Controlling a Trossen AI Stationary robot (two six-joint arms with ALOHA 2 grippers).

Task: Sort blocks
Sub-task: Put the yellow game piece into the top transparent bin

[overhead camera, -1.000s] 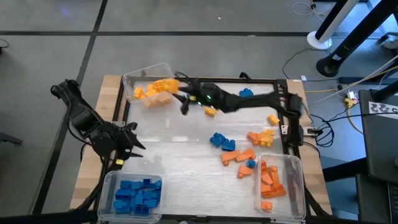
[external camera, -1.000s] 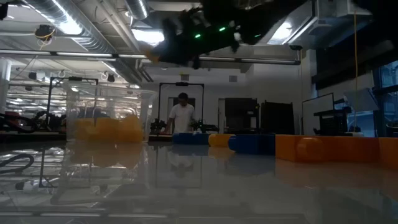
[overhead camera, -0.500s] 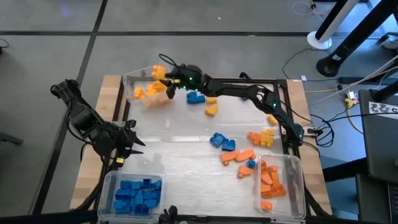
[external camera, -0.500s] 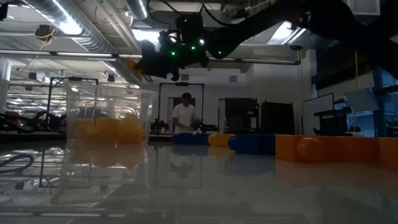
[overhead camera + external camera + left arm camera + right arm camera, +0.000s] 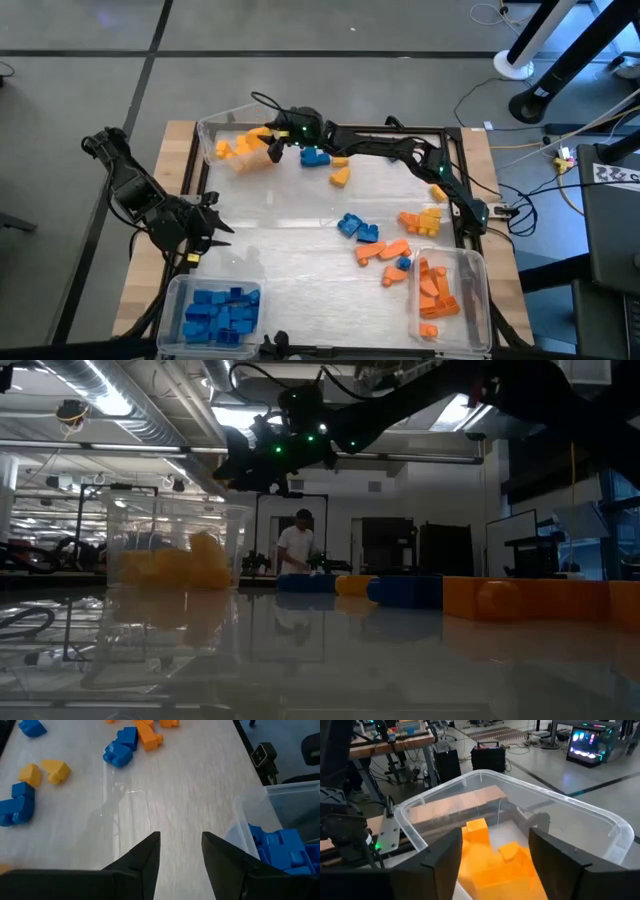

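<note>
the right gripper [image 5: 268, 143] hangs over the rim of the clear bin [image 5: 207, 131] at the table's far left corner, its two fingers [image 5: 440, 857] spread apart with nothing between them. just ahead of those fingertips, down inside the bin, lies the heap of yellow blocks [image 5: 492, 857], one of them standing on end between the two fingers. just behind the gripper, on the table, sit a blue block [image 5: 314, 156] and a yellow block [image 5: 340, 176]. well back from it lie a mixed cluster of blue, orange and yellow blocks [image 5: 385, 238] and the bin of orange blocks [image 5: 435, 285]. the left gripper [image 5: 207, 229] waits at the table's left edge, fingers [image 5: 145, 857] parted and empty; beside them is the bin of blue blocks [image 5: 280, 850], and beyond their tips bare table, then scattered blocks.
</note>
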